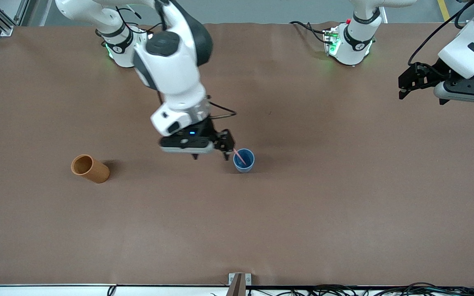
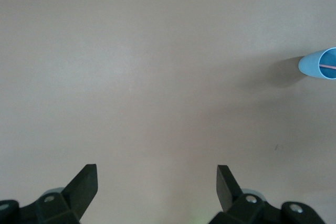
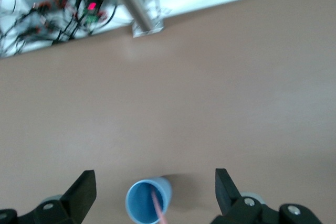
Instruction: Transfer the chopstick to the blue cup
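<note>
The blue cup point(image 1: 244, 161) stands upright near the middle of the table. The pale-pink chopstick point(image 1: 239, 156) leans inside it, its top end sticking out over the rim. My right gripper point(image 1: 211, 156) hangs well above the table beside the cup, on the side toward the right arm's end, open with nothing between its fingers. In the right wrist view the blue cup point(image 3: 147, 203) and the chopstick point(image 3: 157, 206) lie below the open right gripper point(image 3: 155, 174). My left gripper point(image 1: 421, 98) waits open and empty above the left arm's end; from there the blue cup point(image 2: 319, 64) shows far off.
An orange-brown cylindrical cup point(image 1: 90, 168) sits toward the right arm's end of the table. The brown table cover point(image 1: 303, 213) is bare around the blue cup. A metal bracket point(image 1: 239, 281) sits at the table edge nearest the front camera.
</note>
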You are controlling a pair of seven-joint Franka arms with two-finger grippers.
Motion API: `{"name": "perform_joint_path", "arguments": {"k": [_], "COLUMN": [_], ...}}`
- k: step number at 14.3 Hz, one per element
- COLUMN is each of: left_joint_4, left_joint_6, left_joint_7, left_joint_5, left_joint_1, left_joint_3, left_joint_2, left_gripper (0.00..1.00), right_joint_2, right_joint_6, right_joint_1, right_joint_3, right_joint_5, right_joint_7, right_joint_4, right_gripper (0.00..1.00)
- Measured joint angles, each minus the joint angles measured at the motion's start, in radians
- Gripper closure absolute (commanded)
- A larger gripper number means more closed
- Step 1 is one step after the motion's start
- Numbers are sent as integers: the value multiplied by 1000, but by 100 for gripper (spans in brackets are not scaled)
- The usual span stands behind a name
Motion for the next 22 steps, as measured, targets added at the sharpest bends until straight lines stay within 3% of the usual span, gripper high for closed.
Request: {"name": "perform_joint_path", "arguments": {"k": [7,15,18,22], "left_joint_4": [1,1,1,1], "left_joint_6": [0,0,0,0], "left_joint_7": [0,0,0,0], "left_joint_5": [-1,-1,-1,-1], "left_joint_1": [0,-1,-1,-1], "left_joint_3": [0,0,0,0], "left_joint_2": [1,1,1,1], "left_gripper": [0,0,0,0], "right_joint_2": [-207,-393,-418,-422], "right_joint_6": [-323,-458,-517,-700], "right_joint_1": [-271,-596,-653,-670], "right_joint_3": [-5,-7,-6,-2], "right_joint_5": [0,0,0,32], "right_joint_7": [-284,-669,-765,-792], "right_joint_4": [-3,-165,-146,-15], "right_gripper": [0,0,0,0]}}
